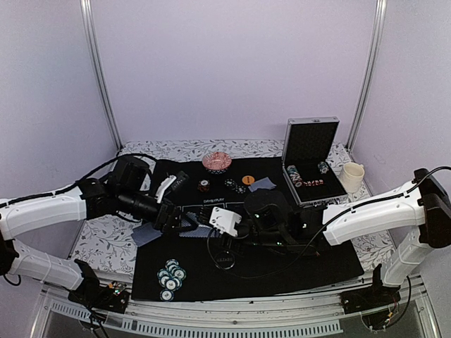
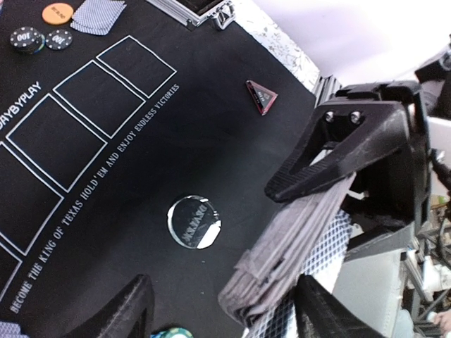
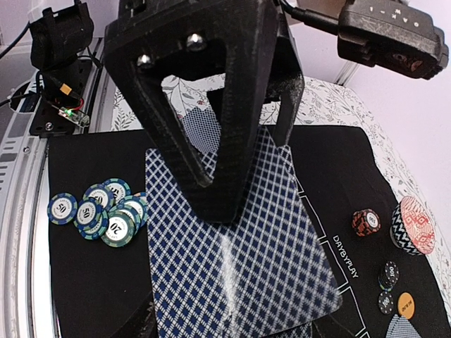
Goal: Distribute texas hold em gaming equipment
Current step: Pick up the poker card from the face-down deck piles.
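Teal chips on mat, perhaps loose cards left

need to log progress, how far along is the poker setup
Looks done: a pile of teal chips at the near edge of the black mat, face-down cards at its left edge and more cards by the orange button. In hand: the right gripper clamps the deck, with the left gripper open at its end. Left: most of the deck, plus chip stacks in the silver case.
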Motion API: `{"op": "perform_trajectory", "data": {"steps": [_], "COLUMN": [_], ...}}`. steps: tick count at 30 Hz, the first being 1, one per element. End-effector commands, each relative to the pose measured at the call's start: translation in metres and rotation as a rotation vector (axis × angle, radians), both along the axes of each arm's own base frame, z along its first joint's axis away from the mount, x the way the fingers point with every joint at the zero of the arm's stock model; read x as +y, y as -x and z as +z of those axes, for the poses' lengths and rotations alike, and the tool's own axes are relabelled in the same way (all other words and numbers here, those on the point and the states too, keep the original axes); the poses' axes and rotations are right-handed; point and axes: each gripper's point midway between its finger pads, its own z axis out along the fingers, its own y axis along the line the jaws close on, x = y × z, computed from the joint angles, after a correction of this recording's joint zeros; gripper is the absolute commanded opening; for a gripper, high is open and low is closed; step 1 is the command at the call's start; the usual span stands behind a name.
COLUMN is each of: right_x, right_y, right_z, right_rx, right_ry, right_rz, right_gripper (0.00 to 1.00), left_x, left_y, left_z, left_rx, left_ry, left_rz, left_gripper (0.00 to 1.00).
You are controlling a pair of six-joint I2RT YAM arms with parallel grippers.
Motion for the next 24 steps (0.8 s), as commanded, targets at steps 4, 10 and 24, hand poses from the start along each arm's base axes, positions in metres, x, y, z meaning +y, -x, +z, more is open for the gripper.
{"op": "perform_trajectory", "data": {"steps": [4, 10, 24], "right_x": [-0.003, -0.003, -0.004], "right_y": [0.001, 0.001, 0.001], "right_z": [0.022, 0.022, 0.021], "right_rx": [-0.021, -0.02, -0.019], "right_ry": [-0.058, -0.058, -0.055], "right_rz": [-0.009, -0.009, -0.011], "right_gripper": [0.5, 0.5, 0.49], "left_x": [0.004, 0.015, 0.021], "left_y": [0.008, 0.009, 0.018], "left_z": [0.031, 0.03, 0.034], "left_rx": [-0.027, -0.007, 0.039], "left_ry": [0.084, 0.091, 0.202], "left_rz": [-0.048, -0.03, -0.066], "left_gripper": [0.76, 0.79, 0.41]}}
